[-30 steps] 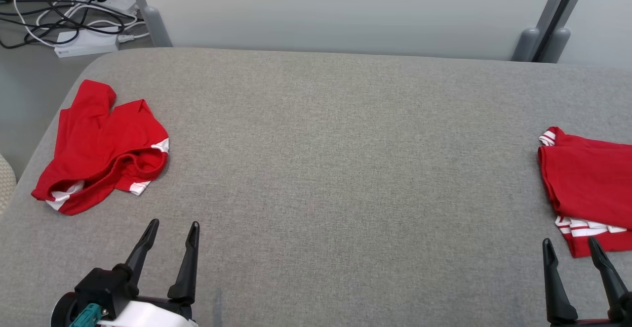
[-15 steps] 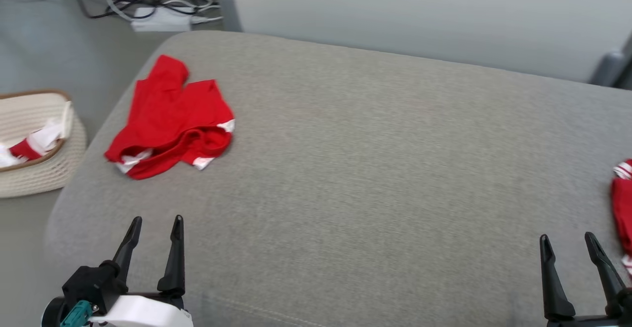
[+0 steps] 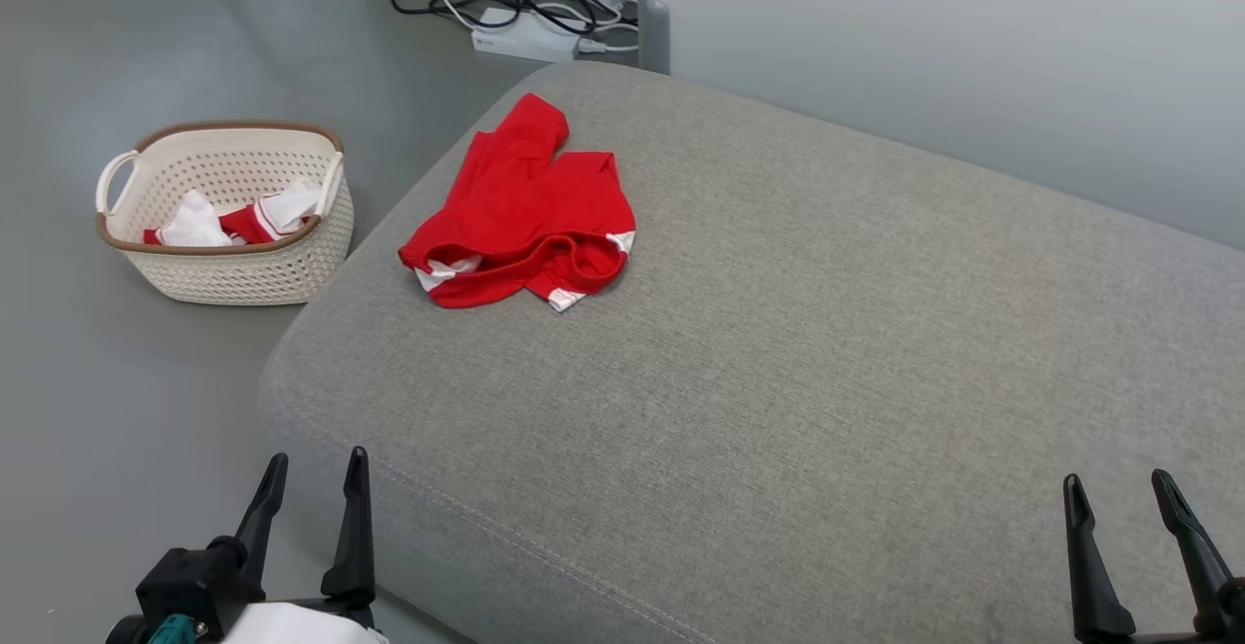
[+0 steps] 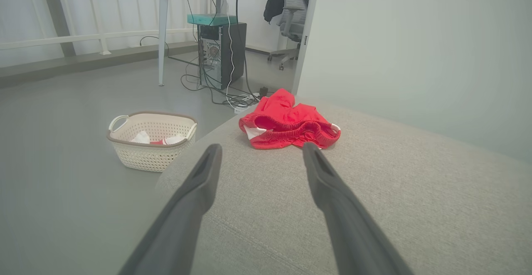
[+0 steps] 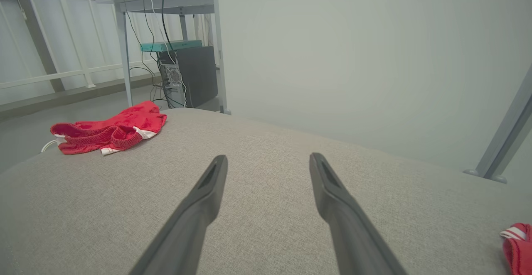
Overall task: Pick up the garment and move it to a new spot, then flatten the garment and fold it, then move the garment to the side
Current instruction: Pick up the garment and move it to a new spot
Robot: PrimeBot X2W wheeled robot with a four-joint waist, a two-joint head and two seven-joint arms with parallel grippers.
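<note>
Grey upholstered pad (image 3: 827, 352) takes up most of the head view, with pale wall behind it and grey floor (image 3: 126, 411) off its left end. Cream basket (image 3: 224, 279) stands on the floor just beside that end, red-and-white cloth inside. Red garment (image 3: 520, 216) (shorts by the look, white trim) lies bunched on the pad near the far-left corner, well apart from both grippers. Left gripper (image 3: 319, 456) hangs at the near-left corner of the pad, fingers spread, nothing between them. Right gripper (image 3: 1116, 477) is over the near-right of the pad, likewise spread and empty.

Step in hand, as I read it: reach and pick up. Left arm is the nearer one, so send that.
- Come down on the thick rolled waistband, not a single loose layer.
- Pinch clear of the pad cover.
- Lift straight up before carrying toward the middle.
- Garment sits close to the edge — a sideways drag could tip it off toward the basket.

View differences:
- Left wrist view gives a desk with a computer tower (image 4: 222, 55) under it, and shows the waistband as a raised ridge facing the fingers — from the head view it reads as a flat fold.
- Right wrist view adds a second red piece (image 5: 517, 248) on the pad at its lower right.
- Head view adds a power strip and cables (image 3: 530, 31) on the floor past the far corner.
</note>
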